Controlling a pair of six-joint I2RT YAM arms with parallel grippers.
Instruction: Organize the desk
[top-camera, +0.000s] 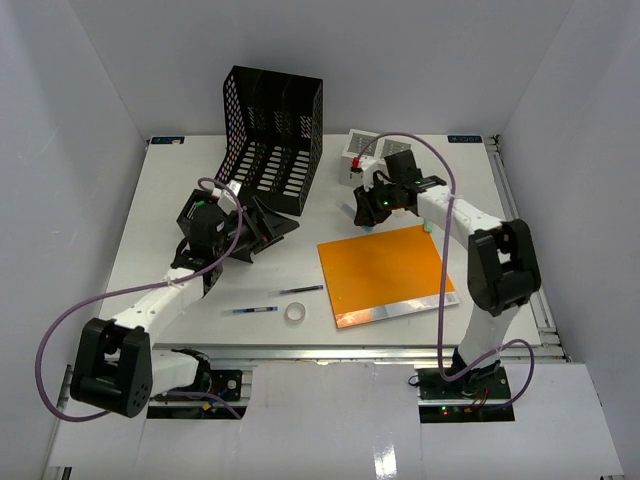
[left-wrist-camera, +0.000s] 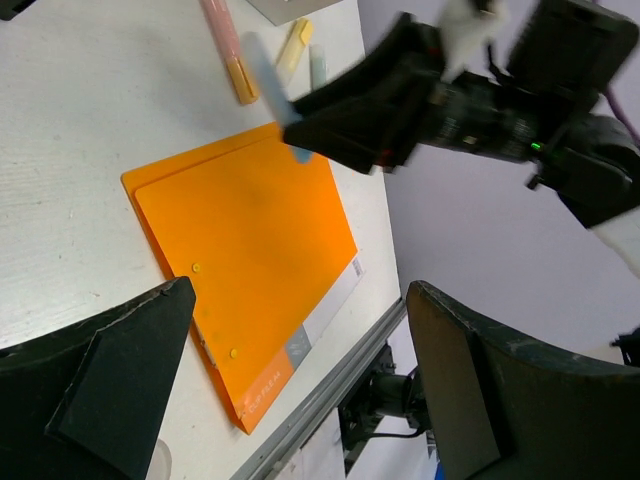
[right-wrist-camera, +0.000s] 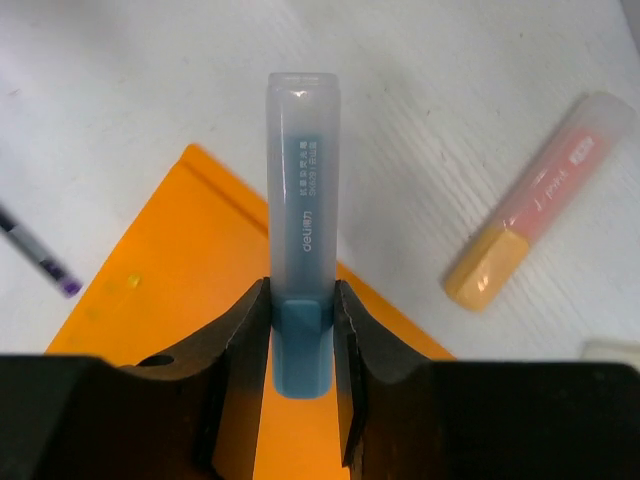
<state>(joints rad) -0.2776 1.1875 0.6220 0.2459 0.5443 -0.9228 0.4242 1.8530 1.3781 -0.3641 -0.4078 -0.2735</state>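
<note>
Worktop (top-camera: 170, 180): white, fills the floor of the white-walled enclosure, arm bases on its near edge.

Black mesh file rack (top-camera: 272, 135): at the far edge, left of centre, open side facing the near-left corner.

Orange folder (top-camera: 385, 272): flat, right of centre, its near corner close to the near edge. Sits at an angle to the worktop edges.

Left tool (left-wrist-camera: 300, 380): jaws wide, nothing between them. Sits between the rack and the folder and faces the folder.

Right tool (right-wrist-camera: 300, 340): clamped on the blue body end of a blue highlighter (right-wrist-camera: 303, 200), frosted cap pointing away from the wrist. It is over the folder's far edge. I cannot tell whether the highlighter touches anything below.

Two small pale mesh containers (top-camera: 365, 150): at the far edge, right of the rack.

Pink highlighter (right-wrist-camera: 545, 235) with an orange end: lying on the worktop beyond the folder's far edge. Yellow highlighter (left-wrist-camera: 293, 45) just beside it.

Two pens near the near edge, left of the folder: blue one (top-camera: 256, 310), dark one (top-camera: 301, 290).

Tape roll (top-camera: 295, 312): flat, just right of the blue pen.
</note>
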